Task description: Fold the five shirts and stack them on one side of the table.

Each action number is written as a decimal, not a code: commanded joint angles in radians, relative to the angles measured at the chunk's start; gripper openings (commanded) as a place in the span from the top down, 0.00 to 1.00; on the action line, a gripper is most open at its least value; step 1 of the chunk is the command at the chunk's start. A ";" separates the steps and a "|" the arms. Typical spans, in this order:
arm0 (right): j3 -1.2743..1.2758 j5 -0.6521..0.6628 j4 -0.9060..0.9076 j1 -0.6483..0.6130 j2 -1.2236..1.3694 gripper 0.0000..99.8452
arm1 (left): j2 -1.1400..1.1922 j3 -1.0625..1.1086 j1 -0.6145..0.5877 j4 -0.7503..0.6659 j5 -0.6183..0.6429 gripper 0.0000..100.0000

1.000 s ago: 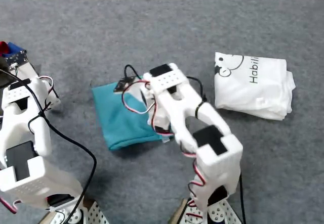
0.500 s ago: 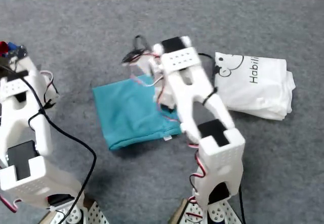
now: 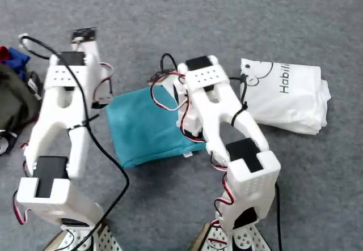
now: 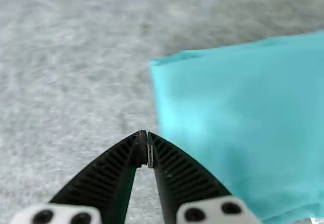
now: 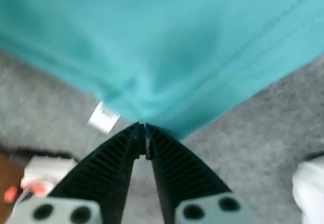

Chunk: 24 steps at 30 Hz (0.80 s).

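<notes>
teal folded cotton shirt [image 3: 142, 129]: lies flat, centre-left of the high view, on the grey felt-covered table [image 3: 170, 30]; it is set well apart from the white folded printed shirt [image 3: 283, 95] at the right.
left gripper [image 4: 144, 142]: the black ribbed jaws are seen closed on nothing. The tips are held over bare felt just beside a corner of the teal shirt.
right gripper [image 5: 141, 133]: the jaws are seen closed, with the tips against the teal shirt's lower-right hem, near the small white label [image 5: 104, 117]. Whether cloth is pinched cannot be told.
risk, fold: the fold is judged likely to be dragged open or bunched if the hem is pulled from one corner only.
risk, felt: closed tips may be caught in the felt, and the cloth missed.
risk, stack: a skewed stack is expected if the tilt is not corrected before the teal shirt is placed on the white one.
long axis: the outline is near-square. The longer side is read as running left to right, rising slightly toward the right.
pointing: the collar end cannot be told; the label edge is turned to the lower right.
</notes>
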 commanded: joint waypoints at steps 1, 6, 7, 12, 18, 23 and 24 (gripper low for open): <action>0.074 -0.020 -0.127 0.015 -0.053 1.00 | -0.035 -0.018 0.052 -0.064 0.037 0.98; 0.122 -0.012 -0.215 0.104 -0.008 1.00 | -0.033 0.149 0.074 -0.301 0.052 0.98; 0.119 -0.012 -0.218 0.117 -0.004 1.00 | -0.027 0.193 0.074 -0.373 0.052 0.98; 0.117 -0.011 -0.212 0.120 -0.022 1.00 | 0.093 0.304 0.063 -0.585 0.046 0.98; 0.117 -0.012 -0.187 0.120 -0.131 1.00 | 0.137 0.227 0.037 -0.525 0.046 0.98; 0.122 -0.012 -0.114 0.119 -0.263 1.00 | 0.131 0.149 0.014 -0.463 0.043 0.98; 0.124 -0.014 -0.092 0.117 -0.289 1.00 | 0.131 0.120 0.012 -0.436 0.043 0.98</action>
